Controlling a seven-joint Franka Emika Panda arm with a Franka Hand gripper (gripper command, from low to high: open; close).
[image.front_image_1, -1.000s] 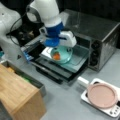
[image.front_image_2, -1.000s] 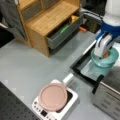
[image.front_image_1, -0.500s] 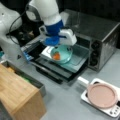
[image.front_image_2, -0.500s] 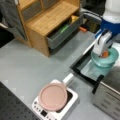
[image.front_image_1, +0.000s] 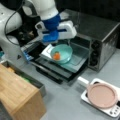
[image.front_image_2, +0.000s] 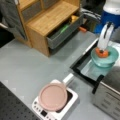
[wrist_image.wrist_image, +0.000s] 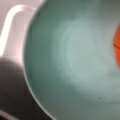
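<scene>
In a front view the gripper (image.front_image_1: 58, 51) is hanging mid-frame over the teal bowl (image.front_image_1: 62, 53) on the oven tray (image.front_image_1: 78, 60), in a front view its fingers (image.front_image_2: 103, 40) are open above the orange piece (image.front_image_2: 102, 53) at right, and the wrist view is showing bowl (wrist_image.wrist_image: 75, 65) below, so steadiness seems wise.

Mock kitchen in a robot lab, toaster oven (image.front_image_1: 96, 37), pan on hotplate (image.front_image_2: 53, 96), wooden cabinet (image.front_image_2: 47, 20), perforated optical board (image.front_image_2: 12, 105)
</scene>
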